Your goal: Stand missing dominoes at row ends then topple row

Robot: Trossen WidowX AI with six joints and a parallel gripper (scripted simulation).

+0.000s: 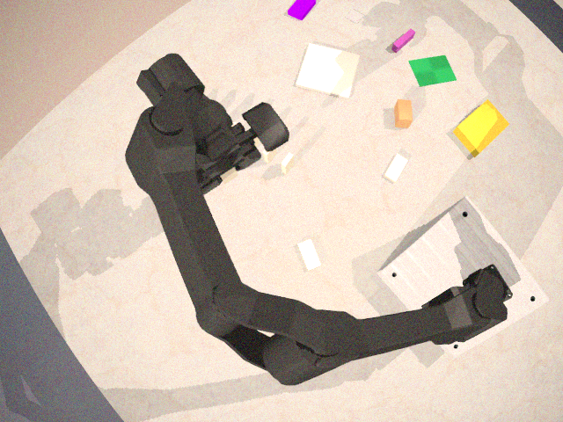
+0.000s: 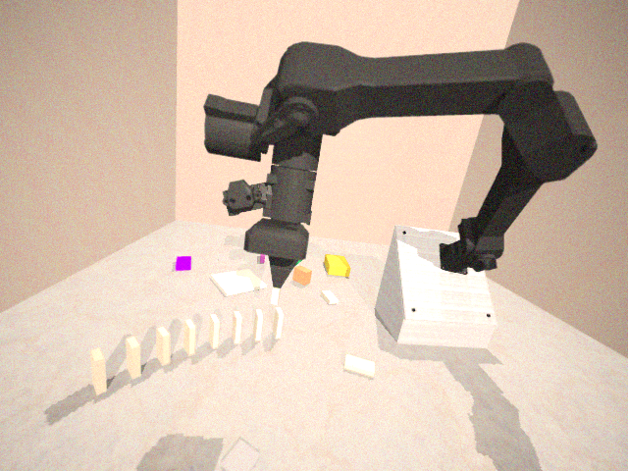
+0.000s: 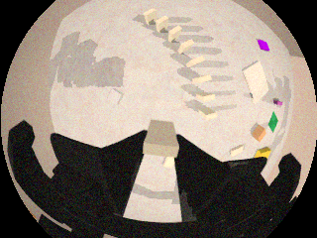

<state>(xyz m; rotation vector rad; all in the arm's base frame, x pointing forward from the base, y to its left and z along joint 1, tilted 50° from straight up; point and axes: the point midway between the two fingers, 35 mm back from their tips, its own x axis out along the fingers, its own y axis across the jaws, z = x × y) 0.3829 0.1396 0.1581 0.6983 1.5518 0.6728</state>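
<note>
My gripper [image 1: 229,170] [image 2: 277,285] [image 3: 160,137] is shut on a cream domino [image 1: 229,175] [image 2: 274,295] [image 3: 160,148], held raised above the table, beside the row's end nearer the robot base. The row stands in a gentle curve of several upright dominoes, from the far-end domino [image 2: 98,372] [image 3: 150,16] to the near-end domino [image 1: 287,162] [image 2: 278,323] [image 3: 208,114]. The arm hides most of the row in the top view. One loose domino [image 1: 309,254] [image 2: 359,366] [image 3: 169,162] lies flat. Another loose domino [image 1: 396,167] [image 2: 329,296] [image 3: 237,150] lies near the orange block.
A white slab [image 1: 327,70] [image 2: 228,284], purple block [image 1: 302,8] [image 2: 183,263], magenta bar [image 1: 403,40], green patch [image 1: 432,70], orange block [image 1: 403,113] [image 2: 302,275] and yellow block [image 1: 480,127] [image 2: 336,265] lie beyond the row. The arm's white base block [image 1: 422,267] [image 2: 441,309] is on the right.
</note>
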